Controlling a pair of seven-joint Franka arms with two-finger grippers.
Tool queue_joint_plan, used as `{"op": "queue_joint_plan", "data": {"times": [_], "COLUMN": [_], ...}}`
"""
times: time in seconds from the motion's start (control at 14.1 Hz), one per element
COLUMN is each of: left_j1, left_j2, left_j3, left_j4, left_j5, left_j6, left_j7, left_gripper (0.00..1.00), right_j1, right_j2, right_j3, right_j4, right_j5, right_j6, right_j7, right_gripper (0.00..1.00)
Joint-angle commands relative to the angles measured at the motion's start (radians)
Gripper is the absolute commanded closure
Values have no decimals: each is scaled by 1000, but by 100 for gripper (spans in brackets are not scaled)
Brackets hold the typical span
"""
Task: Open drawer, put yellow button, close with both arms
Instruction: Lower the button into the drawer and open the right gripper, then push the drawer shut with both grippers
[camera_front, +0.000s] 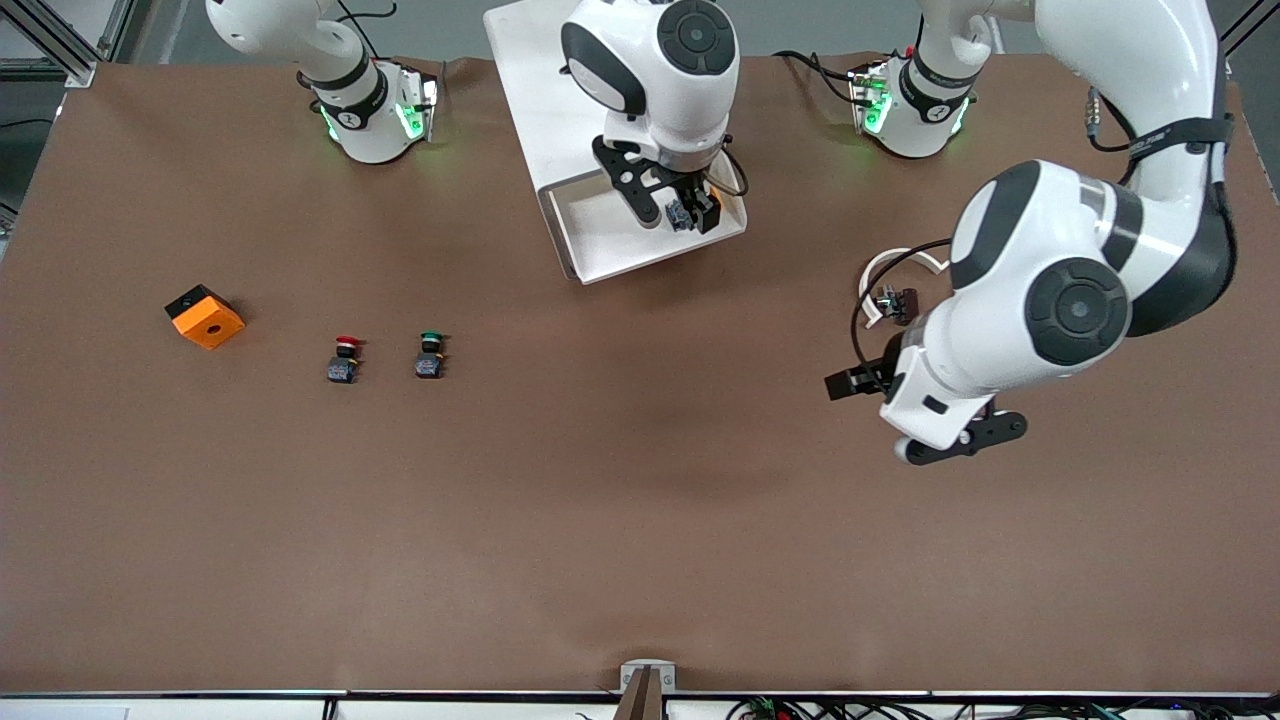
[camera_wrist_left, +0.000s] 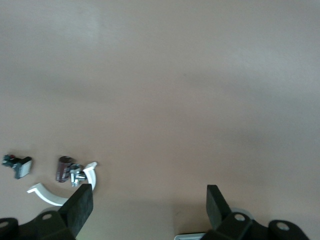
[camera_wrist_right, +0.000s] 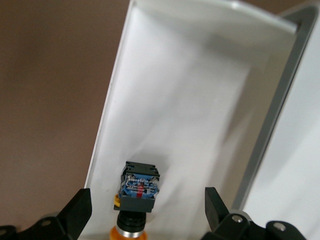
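Observation:
The drawer (camera_front: 610, 250) stands pulled out of the white cabinet (camera_front: 540, 90) between the arm bases, its white tray (camera_wrist_right: 185, 110) showing. The yellow button (camera_wrist_right: 137, 192) lies on its side in the tray, yellow cap toward the wrist camera; it also shows in the front view (camera_front: 681, 214). My right gripper (camera_front: 690, 212) hangs over the tray, open, its fingers (camera_wrist_right: 80, 207) apart on either side of the button and not touching it (camera_wrist_right: 147, 210). My left gripper (camera_front: 920, 420) is open and empty over bare table (camera_wrist_left: 150, 205) toward the left arm's end.
A red-capped button (camera_front: 344, 360) and a green-capped button (camera_front: 430, 356) stand toward the right arm's end, with an orange and black block (camera_front: 205, 316) beside them. White curved pieces and small metal parts (camera_front: 890, 290) lie by the left gripper, also in the left wrist view (camera_wrist_left: 55, 192).

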Motion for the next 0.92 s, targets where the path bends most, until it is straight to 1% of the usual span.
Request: {"op": "queue_joint_plan", "data": {"times": [0.0, 0.14, 0.28, 0.43, 0.57, 0.71, 0.85], "left_j1": [-2, -17, -39, -43, -46, -78, -132], "left_j2": [-60, -109, -154, -159, -153, -144, -142], "left_j3": [-37, -56, -75, -113, -141, -149, -149], "left_j4": [-152, -277, -397, -442, -460, -465, -467], "left_j5": [23, 23, 23, 23, 23, 23, 23], "left_j6": [99, 216, 323, 335, 359, 374, 374], "left_j7": [-47, -87, -135, -193, -237, -265, -348], "left_gripper": [0, 0, 0, 0, 0, 0, 0], "right_j1": [-34, -67, -139, -205, -282, -354, -426], "right_j2": [2, -1, -33, -35, -35, -35, -35], "right_j3": [-3, -22, -22, -22, -22, -22, -22], "right_j4": [60, 60, 60, 60, 60, 59, 54], "right_j5": [16, 13, 10, 1, -25, -40, -62], "right_j6": [-112, -141, -141, -141, -141, -141, -141], "right_j7": [-276, -430, -603, -767, -916, -1080, -1241], "right_gripper": [0, 0, 0, 0, 0, 0, 0]}}
